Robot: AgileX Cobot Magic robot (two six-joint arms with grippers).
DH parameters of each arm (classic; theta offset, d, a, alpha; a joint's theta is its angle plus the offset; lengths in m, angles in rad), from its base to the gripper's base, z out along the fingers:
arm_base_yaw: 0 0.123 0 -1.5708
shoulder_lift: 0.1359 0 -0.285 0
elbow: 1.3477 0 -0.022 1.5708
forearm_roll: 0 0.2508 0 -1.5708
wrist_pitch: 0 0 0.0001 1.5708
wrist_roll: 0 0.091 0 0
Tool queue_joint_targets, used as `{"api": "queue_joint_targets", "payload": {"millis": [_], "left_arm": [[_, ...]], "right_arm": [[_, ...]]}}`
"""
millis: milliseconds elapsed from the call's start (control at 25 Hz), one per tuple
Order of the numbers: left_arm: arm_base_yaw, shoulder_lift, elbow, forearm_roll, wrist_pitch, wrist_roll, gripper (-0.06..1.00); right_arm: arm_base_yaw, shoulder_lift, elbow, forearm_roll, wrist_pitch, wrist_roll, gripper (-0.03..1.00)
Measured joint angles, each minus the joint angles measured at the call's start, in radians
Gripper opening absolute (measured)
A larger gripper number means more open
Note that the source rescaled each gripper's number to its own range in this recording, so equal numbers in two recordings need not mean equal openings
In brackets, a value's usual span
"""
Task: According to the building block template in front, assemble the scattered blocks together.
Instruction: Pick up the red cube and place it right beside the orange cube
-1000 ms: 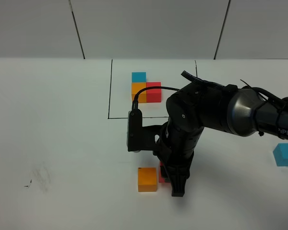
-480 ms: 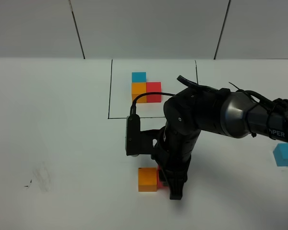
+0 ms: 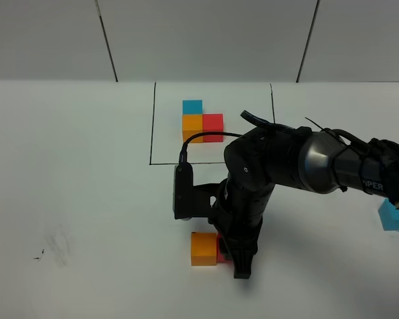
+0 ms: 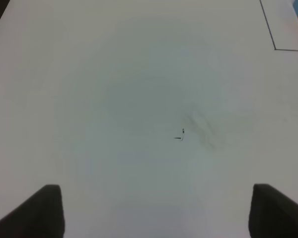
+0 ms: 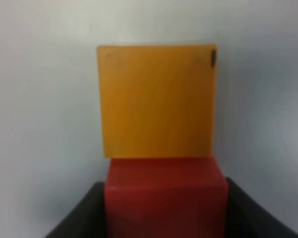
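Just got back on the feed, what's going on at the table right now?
The right end effector grips the red block, which is set against the orange block. The blue block lies apart at the far right. The building block template sits in its black frame at the back. The left end effector hangs open over the table, holding nothing.

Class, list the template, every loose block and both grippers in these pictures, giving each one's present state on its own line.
building block template: assembled, blue, orange and red cubes joined in an L.
red block: clamped between the fingers of the right gripper.
orange block: not gripped, one side flush against the red block.
blue block: alone at far right, unjoined.
right gripper: shut on the red block.
left gripper: open, holding nothing.
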Motion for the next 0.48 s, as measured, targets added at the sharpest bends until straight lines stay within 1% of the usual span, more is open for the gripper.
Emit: {"api": "queue_joint_targets", "payload": {"millis": [480], "left_arm": [[0.000,0.000,0.000,0.000,0.000,0.000,0.67]], "right_arm": [[0.000,0.028,0.000,0.001,-0.008,-0.005,0.23]]}}
